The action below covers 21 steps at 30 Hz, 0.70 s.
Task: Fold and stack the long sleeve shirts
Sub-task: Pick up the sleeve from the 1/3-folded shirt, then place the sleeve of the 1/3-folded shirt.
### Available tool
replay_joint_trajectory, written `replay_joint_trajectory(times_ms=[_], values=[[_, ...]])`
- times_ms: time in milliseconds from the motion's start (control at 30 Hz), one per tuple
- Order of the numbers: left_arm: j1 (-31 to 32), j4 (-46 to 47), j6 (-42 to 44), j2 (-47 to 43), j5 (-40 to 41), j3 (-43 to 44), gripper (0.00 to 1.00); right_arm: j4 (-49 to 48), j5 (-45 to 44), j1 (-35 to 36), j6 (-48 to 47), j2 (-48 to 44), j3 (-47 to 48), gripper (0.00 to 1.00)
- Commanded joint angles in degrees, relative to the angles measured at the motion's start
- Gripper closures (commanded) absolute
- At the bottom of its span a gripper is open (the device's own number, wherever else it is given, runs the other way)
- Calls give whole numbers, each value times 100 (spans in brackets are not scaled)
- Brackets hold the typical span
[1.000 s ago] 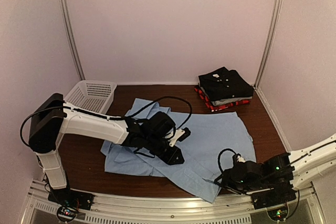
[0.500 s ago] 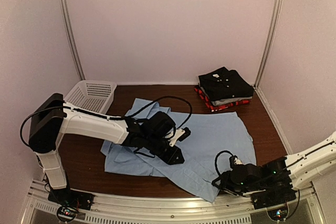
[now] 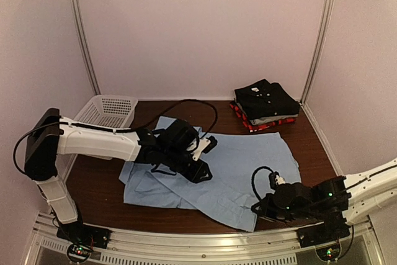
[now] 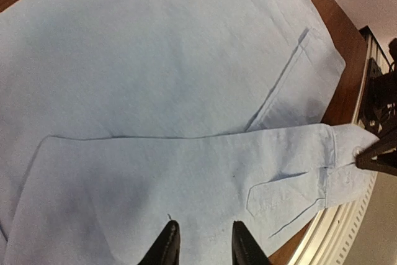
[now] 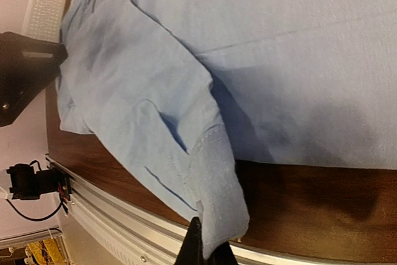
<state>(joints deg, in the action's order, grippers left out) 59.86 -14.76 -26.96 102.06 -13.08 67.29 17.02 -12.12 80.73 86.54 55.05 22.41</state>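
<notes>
The light blue shirt (image 3: 248,159) lies spread on the brown table, one sleeve crossing its near part toward the front edge. My right gripper (image 3: 255,208) is shut on that sleeve's cuff (image 5: 214,184) at the front rail; the wrist view shows the cuff pinched between the fingertips of the gripper (image 5: 208,251). My left gripper (image 3: 201,172) hovers low over the middle of the shirt, open and empty, its fingers (image 4: 166,246) apart above the sleeve (image 4: 186,178). The black, grey and red-plaid folded shirts (image 3: 267,105) are stacked at the back right.
A white mesh basket (image 3: 108,111) stands at the back left corner. The metal front rail (image 3: 186,237) runs just below the held cuff. Walls close in the table on three sides.
My left gripper has moved back and to the left over the shirt. My right gripper has risen a little and closed on the cuff.
</notes>
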Motion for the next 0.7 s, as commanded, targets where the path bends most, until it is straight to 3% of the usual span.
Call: replay_joint_trajectory(times_ms=[0,333,500,667], values=[[-264,-182,336,-522,784,52,64,1129,-504,-301,-887,-256,983,100],[-825,-493,561,-1088,2009,143,33,2028,158,-2219,-3364,397,2353,100],[-1124,-528,627,-1298,2133,186,26,2447,354,-2743,-4209,1027,3009,100],[-1200,-652,648,-1224,2225,259,22,2399,884,-3218,-4458,977,2824,100]])
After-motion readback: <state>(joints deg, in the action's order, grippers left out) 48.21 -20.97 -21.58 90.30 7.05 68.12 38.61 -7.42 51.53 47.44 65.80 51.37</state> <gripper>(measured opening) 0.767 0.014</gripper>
